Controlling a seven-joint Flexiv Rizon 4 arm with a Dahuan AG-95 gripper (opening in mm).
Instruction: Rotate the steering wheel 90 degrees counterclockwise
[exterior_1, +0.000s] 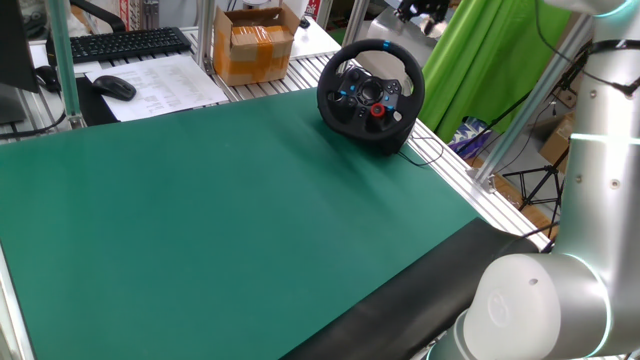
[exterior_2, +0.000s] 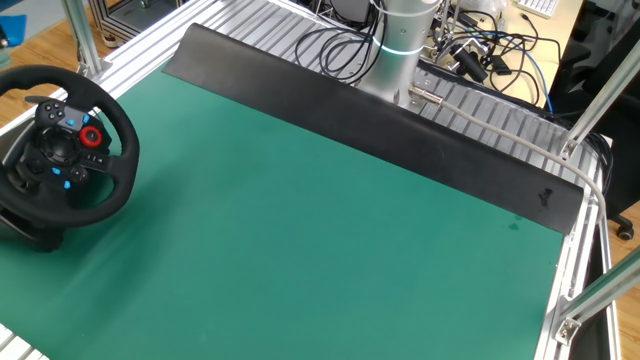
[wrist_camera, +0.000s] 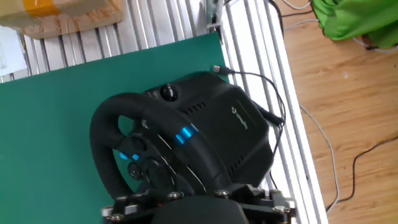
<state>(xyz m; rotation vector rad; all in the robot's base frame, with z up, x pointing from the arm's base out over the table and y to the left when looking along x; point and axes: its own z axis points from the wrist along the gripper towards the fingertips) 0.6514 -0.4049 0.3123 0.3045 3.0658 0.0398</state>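
Note:
The steering wheel (exterior_1: 370, 97) is black with a thick rim, a black hub, blue buttons and a red dial. It stands upright on its black base at the far right corner of the green mat (exterior_1: 200, 220). In the other fixed view it is at the left edge (exterior_2: 65, 150). In the hand view I look down on it from above and behind, with its rim (wrist_camera: 106, 146) at left and its base (wrist_camera: 230, 124) at right. Only the black housing and finger linkages of my gripper (wrist_camera: 199, 210) show at the bottom edge, above the wheel. Its fingertips are hidden.
A cardboard box (exterior_1: 255, 45), a keyboard (exterior_1: 120, 43) and a mouse (exterior_1: 113, 87) lie beyond the mat's far edge. The wheel's cable (exterior_1: 428, 155) trails over the aluminium rails. A green cloth (exterior_1: 480, 60) hangs at right. My arm's body (exterior_1: 590, 200) fills the right side.

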